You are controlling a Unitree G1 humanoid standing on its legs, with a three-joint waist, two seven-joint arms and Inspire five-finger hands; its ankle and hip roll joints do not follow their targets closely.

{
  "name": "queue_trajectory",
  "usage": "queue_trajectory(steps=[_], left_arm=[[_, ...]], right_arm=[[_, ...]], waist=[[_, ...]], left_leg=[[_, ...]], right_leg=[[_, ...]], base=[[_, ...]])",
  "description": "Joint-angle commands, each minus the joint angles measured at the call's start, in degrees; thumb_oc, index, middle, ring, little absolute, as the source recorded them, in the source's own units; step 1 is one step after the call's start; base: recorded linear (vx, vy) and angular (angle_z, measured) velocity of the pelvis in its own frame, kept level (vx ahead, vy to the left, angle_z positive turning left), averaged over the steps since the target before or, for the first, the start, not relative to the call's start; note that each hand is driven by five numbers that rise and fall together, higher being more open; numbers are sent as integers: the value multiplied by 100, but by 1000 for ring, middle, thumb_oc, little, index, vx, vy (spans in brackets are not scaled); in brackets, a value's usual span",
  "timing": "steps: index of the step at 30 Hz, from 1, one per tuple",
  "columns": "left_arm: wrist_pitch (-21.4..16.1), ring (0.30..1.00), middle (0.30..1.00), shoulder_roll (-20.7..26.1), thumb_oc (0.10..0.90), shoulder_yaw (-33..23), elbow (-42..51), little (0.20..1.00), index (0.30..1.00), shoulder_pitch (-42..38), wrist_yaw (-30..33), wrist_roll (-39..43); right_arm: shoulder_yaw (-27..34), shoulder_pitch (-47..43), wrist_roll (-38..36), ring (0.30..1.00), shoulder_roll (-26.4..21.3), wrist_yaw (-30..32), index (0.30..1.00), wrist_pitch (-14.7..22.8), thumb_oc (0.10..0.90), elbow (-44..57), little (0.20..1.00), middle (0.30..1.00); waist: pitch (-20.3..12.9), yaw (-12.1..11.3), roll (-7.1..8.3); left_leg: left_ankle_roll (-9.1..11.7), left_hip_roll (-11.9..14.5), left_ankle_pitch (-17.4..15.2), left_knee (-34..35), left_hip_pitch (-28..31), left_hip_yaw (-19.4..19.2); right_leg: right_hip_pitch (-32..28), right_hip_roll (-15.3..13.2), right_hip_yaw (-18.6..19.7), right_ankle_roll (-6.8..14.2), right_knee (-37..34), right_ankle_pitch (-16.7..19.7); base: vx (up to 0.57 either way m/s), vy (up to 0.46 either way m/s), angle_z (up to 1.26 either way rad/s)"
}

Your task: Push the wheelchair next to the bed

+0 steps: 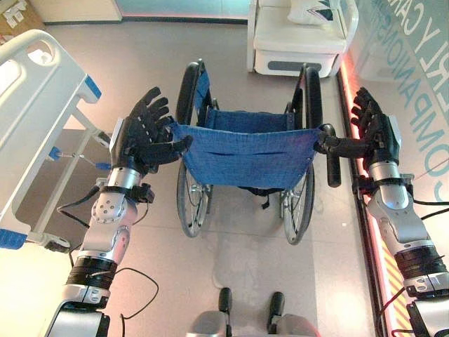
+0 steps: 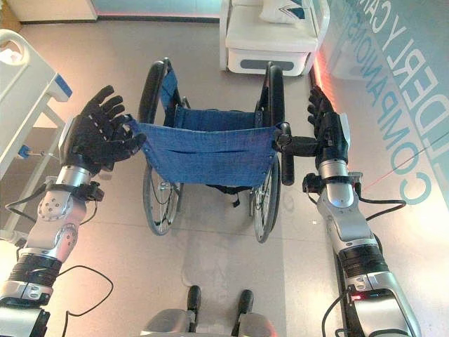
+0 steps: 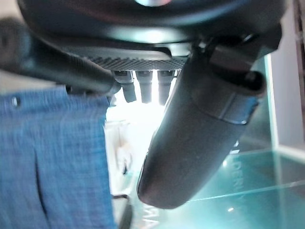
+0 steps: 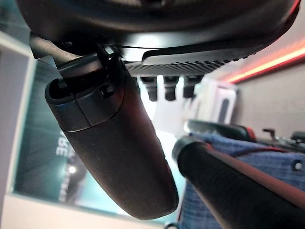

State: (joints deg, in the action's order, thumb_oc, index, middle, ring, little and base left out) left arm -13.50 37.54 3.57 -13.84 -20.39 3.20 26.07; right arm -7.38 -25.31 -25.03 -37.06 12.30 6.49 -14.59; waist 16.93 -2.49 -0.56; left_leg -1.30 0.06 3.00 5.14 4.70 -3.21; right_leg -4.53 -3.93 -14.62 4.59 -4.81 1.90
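- Left eye view: a white-framed hospital bed (image 1: pixel 35 105) stands at the left, with a black-framed folding wheelchair with a blue fabric back (image 1: pixel 245 151) just beside it on the floor.
- Wheelchair likely rolls easily but is heavy; the fabric is soft, so take the stiff black rear handles (image 1: pixel 333 158).
- Left hand (image 1: pixel 144 130) and right hand (image 1: pixel 372 123) are spread open beside the handles, grasping nothing.
- Large teal wall lettering at right is left unread.
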Motion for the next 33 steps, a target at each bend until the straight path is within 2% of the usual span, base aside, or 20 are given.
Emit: queue_trajectory(steps=[1,5,8,9,10,13,14,15,18,23,28,33], left_arm=[[-83,900,900,649,800,-286,124,900,900,-18,696,-997],[59,900,900,778,800,-285,167,900,900,46,961,-1392],[63,900,900,822,800,-221,176,900,900,18,983,-1432],[31,900,900,795,800,-185,201,900,900,-21,1016,-1476],[30,900,900,794,800,-183,204,900,900,-24,1018,-1479],[-36,900,900,788,800,-123,265,900,900,-88,1088,-1572],[-36,900,900,793,800,-109,269,900,900,-108,1101,-1583],[19,900,900,821,800,-61,302,900,900,-178,1133,-1640],[171,900,900,966,800,66,240,900,900,-370,1309,-1923],[494,900,900,1170,800,190,5,900,900,-570,1381,-1842],[813,900,900,1355,800,247,-205,900,900,-641,1750,-2169],[1072,900,900,1551,800,276,-333,900,900,-733,1750,-2338]], right_arm=[[207,-120,314,900,-109,-152,900,419,800,917,900,900],[189,-22,387,900,-106,-149,900,373,800,1103,900,900],[161,2,409,900,-89,-305,900,200,800,1192,900,900],[114,-22,509,900,-87,-368,900,-8,800,1187,900,900],[106,-24,522,900,-88,-367,900,-21,800,1187,900,900],[-60,-45,889,900,-149,-481,900,-555,800,1007,900,900],[-84,-54,925,900,-162,-495,900,-601,800,970,900,900],[-183,-103,947,900,-212,-582,900,-846,800,855,900,900],[-383,-268,927,900,-306,-661,900,-1220,800,630,900,900],[-580,-545,665,900,-399,-600,900,-1474,800,398,900,900],[-661,-641,958,900,-557,-796,900,-1922,800,283,900,900],[-768,-784,945,900,-749,-911,900,-2224,800,128,900,900]], waist=[[-622,0,102],[-614,5,108],[-603,20,117],[-598,25,125],[-597,24,126],[-587,31,148],[-583,31,150],[-567,31,157],[-534,27,171],[-492,7,181],[-457,-1,197],[-429,-22,201]], left_leg=[[-140,-272,-534,-452,-257,-35],[-143,-279,-532,-472,-275,-32],[-150,-283,-540,-496,-288,-45],[-150,-282,-544,-501,-293,-58],[-151,-283,-544,-503,-294,-60],[-157,-289,-548,-532,-314,-87],[-157,-288,-549,-536,-317,-92],[-156,-283,-547,-543,-320,-109],[-147,-274,-545,-575,-336,-131],[-131,-265,-550,-594,-340,-119],[-138,-287,-550,-607,-362,-89],[-133,-286,-544,-608,-381,-72]], right_leg=[[357,-9,363,77,691,-341],[357,2,368,73,690,-342],[382,7,372,76,726,-351],[396,7,366,79,741,-354],[397,7,368,79,743,-354],[418,13,374,76,761,-346],[420,13,373,76,764,-347],[423,16,369,75,774,-347],[418,20,366,68,784,-342],[407,30,367,67,797,-344],[414,25,353,64,795,-335],[413,30,343,55,787,-342]], base=[[0,0,0],[-4,-2,-2],[0,0,0],[0,0,0],[0,0,0],[0,0,0],[0,0,0],[0,0,0],[0,0,0],[0,0,0],[0,0,0],[0,0,0]])
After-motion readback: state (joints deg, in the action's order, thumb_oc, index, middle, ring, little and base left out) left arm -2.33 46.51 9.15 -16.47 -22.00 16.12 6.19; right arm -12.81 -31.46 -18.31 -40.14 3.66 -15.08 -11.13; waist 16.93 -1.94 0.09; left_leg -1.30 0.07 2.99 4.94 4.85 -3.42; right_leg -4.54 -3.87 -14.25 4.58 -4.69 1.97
